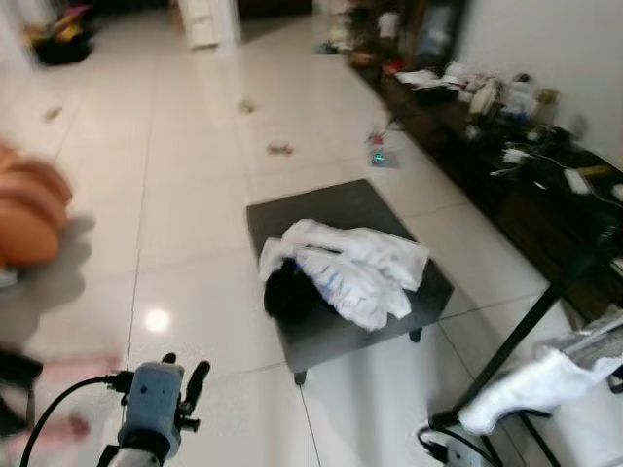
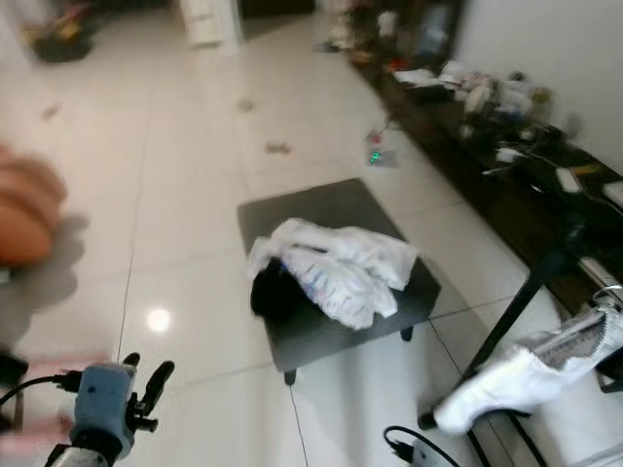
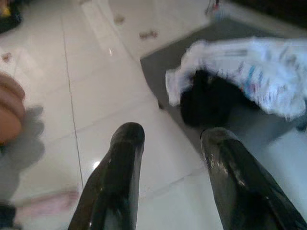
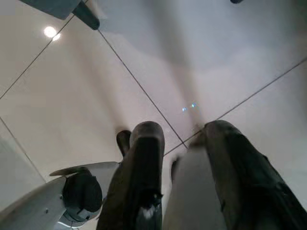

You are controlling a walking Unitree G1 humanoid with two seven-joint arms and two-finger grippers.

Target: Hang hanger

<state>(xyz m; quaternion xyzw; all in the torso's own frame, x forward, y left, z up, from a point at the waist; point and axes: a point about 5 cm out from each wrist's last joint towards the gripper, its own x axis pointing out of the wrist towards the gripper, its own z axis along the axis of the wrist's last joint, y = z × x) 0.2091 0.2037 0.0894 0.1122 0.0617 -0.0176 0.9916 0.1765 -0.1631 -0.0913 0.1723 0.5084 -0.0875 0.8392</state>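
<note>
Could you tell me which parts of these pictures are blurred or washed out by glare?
Both eye views: an orange shape at the robot's left is smeared by blur, and a ceiling light glares off the floor tiles. Left wrist view: the open left gripper is soft, the white garment streaked. Right wrist view: right gripper blurred, with tile glare.

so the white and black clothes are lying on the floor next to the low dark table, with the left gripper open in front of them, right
Not quite. The white and black clothes lie on top of the low dark table, not on the floor beside it, as the left eye view shows. The rest holds: the left gripper is open in front of them, fingers apart.
</note>
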